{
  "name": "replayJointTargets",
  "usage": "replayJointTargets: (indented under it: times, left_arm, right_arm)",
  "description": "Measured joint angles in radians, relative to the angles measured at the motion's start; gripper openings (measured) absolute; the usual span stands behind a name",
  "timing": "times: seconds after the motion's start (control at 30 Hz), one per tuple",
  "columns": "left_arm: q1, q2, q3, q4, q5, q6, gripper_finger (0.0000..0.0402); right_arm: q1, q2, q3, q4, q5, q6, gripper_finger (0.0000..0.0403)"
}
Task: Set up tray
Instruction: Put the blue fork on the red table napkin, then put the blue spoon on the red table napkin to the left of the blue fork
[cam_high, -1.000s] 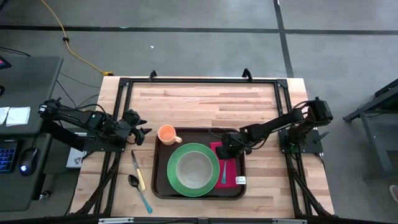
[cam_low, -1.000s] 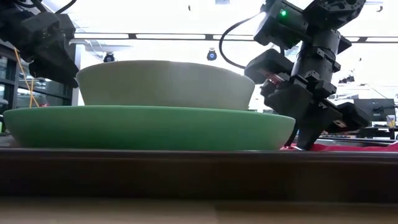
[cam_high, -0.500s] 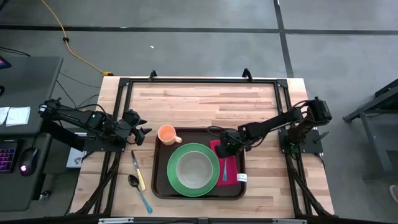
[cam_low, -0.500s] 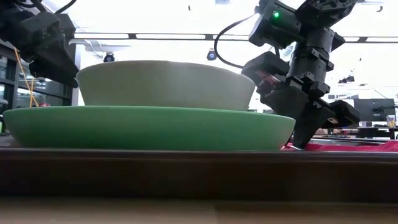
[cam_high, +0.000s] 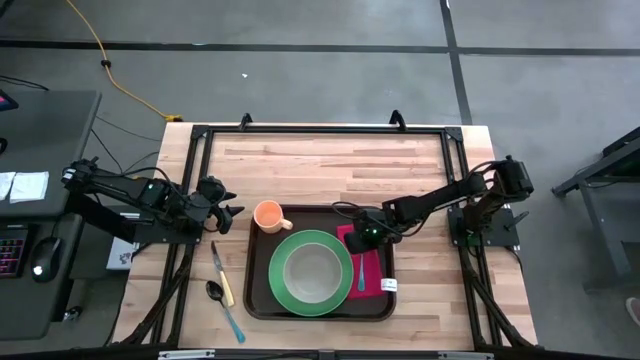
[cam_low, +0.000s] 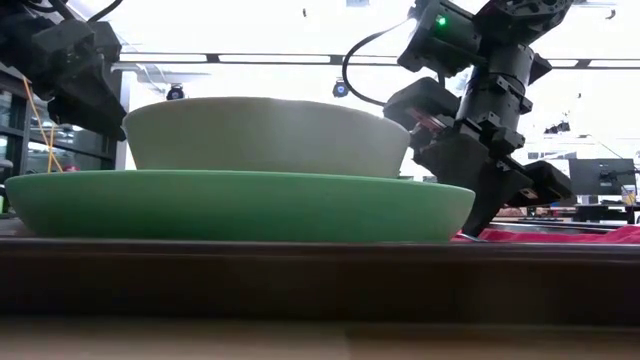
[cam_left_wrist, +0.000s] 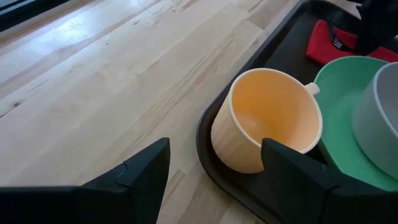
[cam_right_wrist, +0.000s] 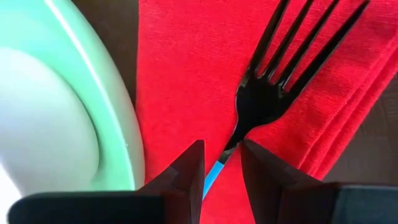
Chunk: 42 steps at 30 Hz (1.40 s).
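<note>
The dark brown tray (cam_high: 250, 290) lies at the table's near middle. On it a green plate (cam_high: 284, 292) carries a pale bowl (cam_high: 311, 270). An orange cup (cam_high: 267, 215) stands in its far left corner, and a red napkin (cam_high: 372, 268) lies at its right with a blue-handled fork (cam_high: 361, 276) on it. My right gripper (cam_right_wrist: 222, 149) is down over the napkin, slightly open, its fingers either side of the fork's neck (cam_right_wrist: 238, 135). My left gripper (cam_left_wrist: 216, 149) hovers open just left of the cup (cam_left_wrist: 267, 118). My right gripper slants down from the table's right, its fingertips (cam_low: 480, 230) low at the napkin. The fork's thin neck lies in a wider gap between them, and its blue handle (cam_right_wrist: 211, 177) runs under one finger. Whether the fingers touch the fork or the napkin, I cannot tell.
A knife (cam_high: 222, 275) and a blue-handled spoon (cam_high: 225, 308) lie on the bare wood left of the tray. A black frame (cam_high: 320, 130) runs round the tabletop. The far half of the table is open wood.
</note>
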Motion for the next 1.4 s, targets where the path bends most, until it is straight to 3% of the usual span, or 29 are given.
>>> replayJointTargets:
  times: [0.9,1.4]
  left_arm:
    - [0.0,0.0,0.0,0.003,0.0,-0.004,0.0282]
    - [0.0,0.0,0.0,0.019,0.0,-0.003,0.0282]
  right_arm:
    - [-0.027,0.0,0.001,0.017,-0.026,-0.095,0.0084]
    - [-0.04,-0.002,0.042,-0.062,-0.017,-0.155,0.0084]
